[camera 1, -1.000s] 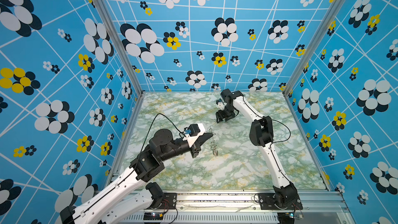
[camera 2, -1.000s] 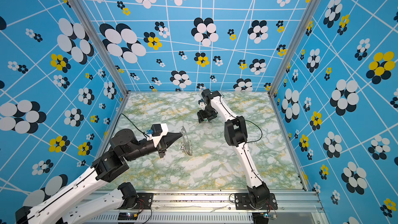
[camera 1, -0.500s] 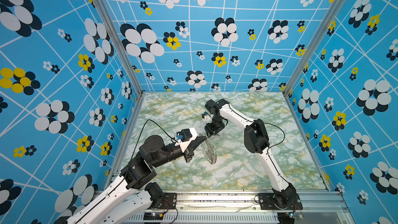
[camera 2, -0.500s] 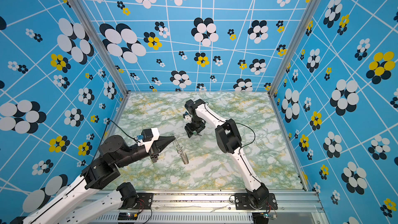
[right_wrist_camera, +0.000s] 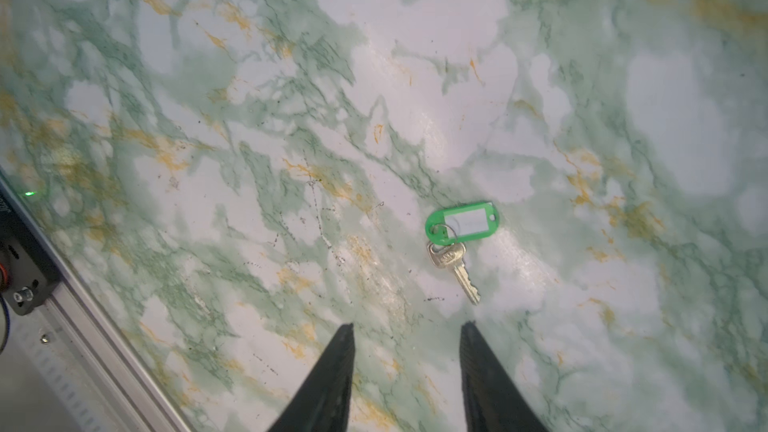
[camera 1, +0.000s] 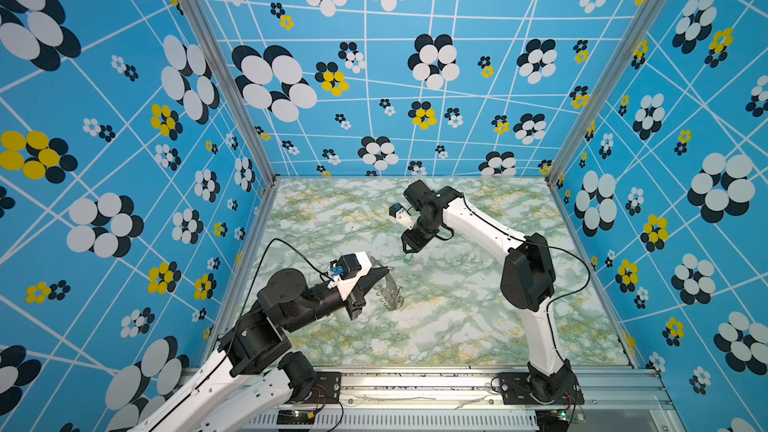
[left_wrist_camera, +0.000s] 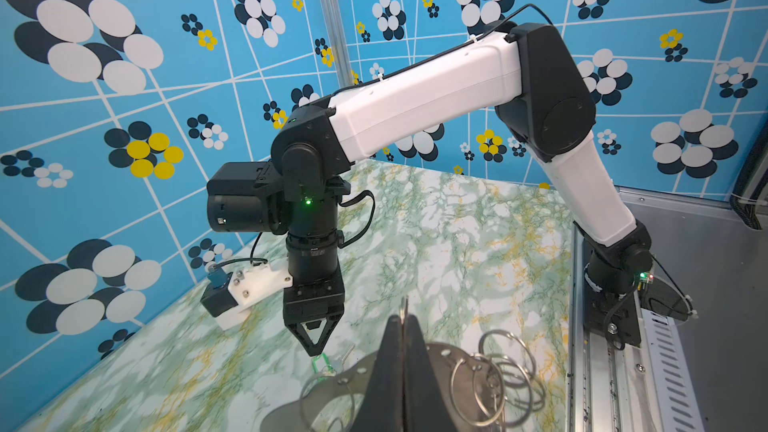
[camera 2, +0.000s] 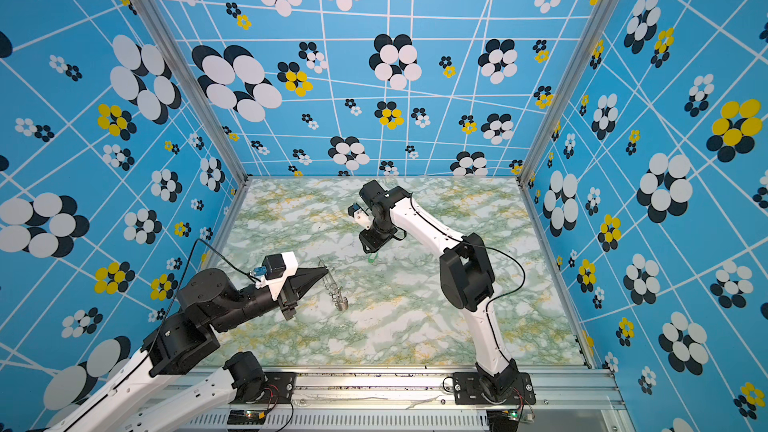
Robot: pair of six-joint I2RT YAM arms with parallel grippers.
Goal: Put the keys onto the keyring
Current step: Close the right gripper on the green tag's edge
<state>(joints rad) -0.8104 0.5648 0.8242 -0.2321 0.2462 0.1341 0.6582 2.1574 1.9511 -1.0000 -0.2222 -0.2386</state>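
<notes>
The keys, one small silver key (right_wrist_camera: 455,270) on a green tag (right_wrist_camera: 462,221), lie flat on the marble table in the right wrist view. They show as a green speck in both top views (camera 1: 408,259) (camera 2: 372,258). My right gripper (right_wrist_camera: 407,328) hangs open just above the key, which is beyond its fingertips and untouched. In the top views it points down (camera 1: 409,249). My left gripper (left_wrist_camera: 402,320) is shut on the keyring (left_wrist_camera: 442,361), a grey band fringed with silver wire loops (left_wrist_camera: 478,392). The keyring hangs tilted from it above the table (camera 1: 388,292) (camera 2: 336,290).
The marble tabletop (camera 1: 478,317) is walled in by blue flowered panels on three sides. An aluminium rail (camera 1: 415,380) with both arm bases runs along the front edge. The right arm (left_wrist_camera: 436,93) arches over the middle of the table.
My right arm swung from the back of the table toward the middle and now hangs over the key, its jaws narrower than before. The left gripper still holds the keyring in about the same place.
</notes>
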